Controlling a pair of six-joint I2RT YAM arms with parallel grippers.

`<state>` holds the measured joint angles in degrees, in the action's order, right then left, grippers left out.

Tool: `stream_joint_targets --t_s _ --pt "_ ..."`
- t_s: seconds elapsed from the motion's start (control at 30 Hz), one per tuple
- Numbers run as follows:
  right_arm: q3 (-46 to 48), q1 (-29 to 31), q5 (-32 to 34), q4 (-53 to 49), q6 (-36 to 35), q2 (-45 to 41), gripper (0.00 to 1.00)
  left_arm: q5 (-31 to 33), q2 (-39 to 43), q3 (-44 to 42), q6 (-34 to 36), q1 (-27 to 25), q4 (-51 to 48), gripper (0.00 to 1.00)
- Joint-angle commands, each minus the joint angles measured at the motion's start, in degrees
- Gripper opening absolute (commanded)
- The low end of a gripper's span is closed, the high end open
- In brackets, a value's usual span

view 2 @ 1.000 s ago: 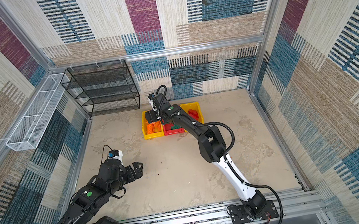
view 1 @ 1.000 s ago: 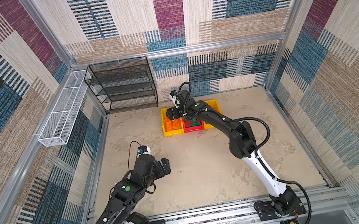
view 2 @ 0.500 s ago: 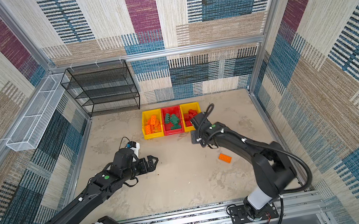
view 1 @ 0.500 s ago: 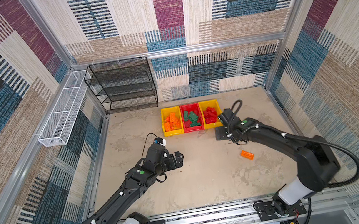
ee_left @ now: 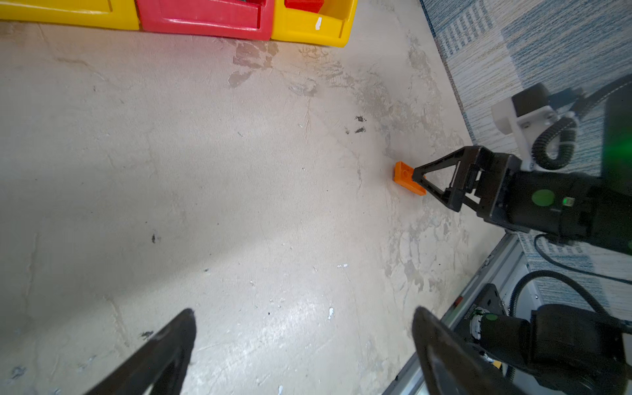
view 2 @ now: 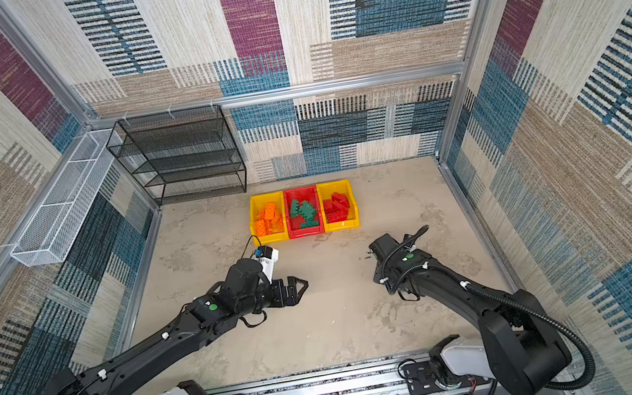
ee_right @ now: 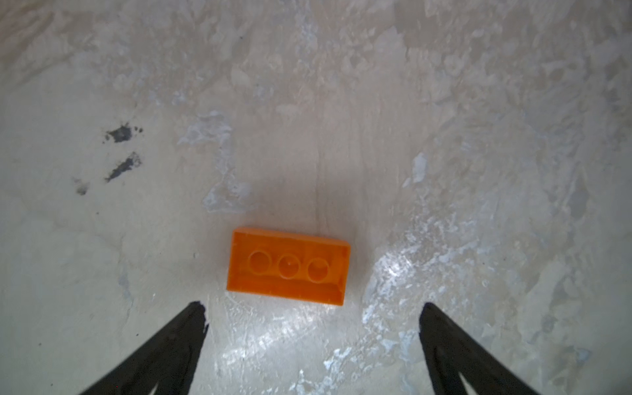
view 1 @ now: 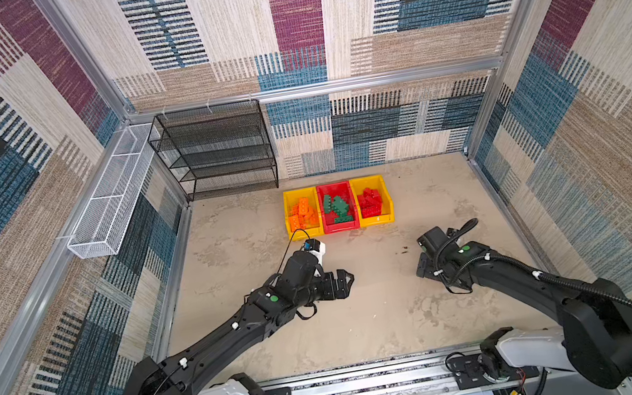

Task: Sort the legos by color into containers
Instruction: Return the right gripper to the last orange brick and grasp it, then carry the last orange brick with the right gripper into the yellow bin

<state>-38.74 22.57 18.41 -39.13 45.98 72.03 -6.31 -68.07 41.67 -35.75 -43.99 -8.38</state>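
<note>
Orange brick [ee_right: 289, 268] lies underside-up on the floor [ee_right: 136, 239] in our right wrist view, just ahead of the right gripper [ee_right: 313, 307], jaws apart. Left wrist view: our left gripper [ee_left: 304, 313] gapes, empty. Top views: the brick is hidden, well apart from the containers [view 1: 341, 226]. We judge it light, stiff and slick; pinch its flat long sides.

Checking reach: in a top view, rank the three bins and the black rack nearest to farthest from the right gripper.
1. Right yellow bin, the row's right end.
2. Red bin, middle of the row.
3. Left yellow bin, the row's left end.
4. Black rack, back left corner.
</note>
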Motion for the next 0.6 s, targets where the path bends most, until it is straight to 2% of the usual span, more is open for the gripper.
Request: stream_joint_targets --t_s 0.0,0.3,0.4,0.57 --pt "0.17 -0.87 -1.24 4.62 1.23 1.44 0.98 1.17 1.29 -0.79 0.50 -0.01 0.77 0.99" --pt "-0.84 -2.73 -4.86 9.55 -1.57 8.10 0.92 4.27 2.82 -2.21 1.54 0.04 -0.96 0.99" --pt "-0.90 -2.73 -6.12 10.22 -2.43 9.34 0.82 4.57 2.60 -2.03 1.82 0.05 -1.20 0.99" --pt "-0.95 -2.77 -6.40 9.75 -3.61 9.62 0.57 4.80 1.98 -1.94 2.30 0.20 -1.33 0.99"
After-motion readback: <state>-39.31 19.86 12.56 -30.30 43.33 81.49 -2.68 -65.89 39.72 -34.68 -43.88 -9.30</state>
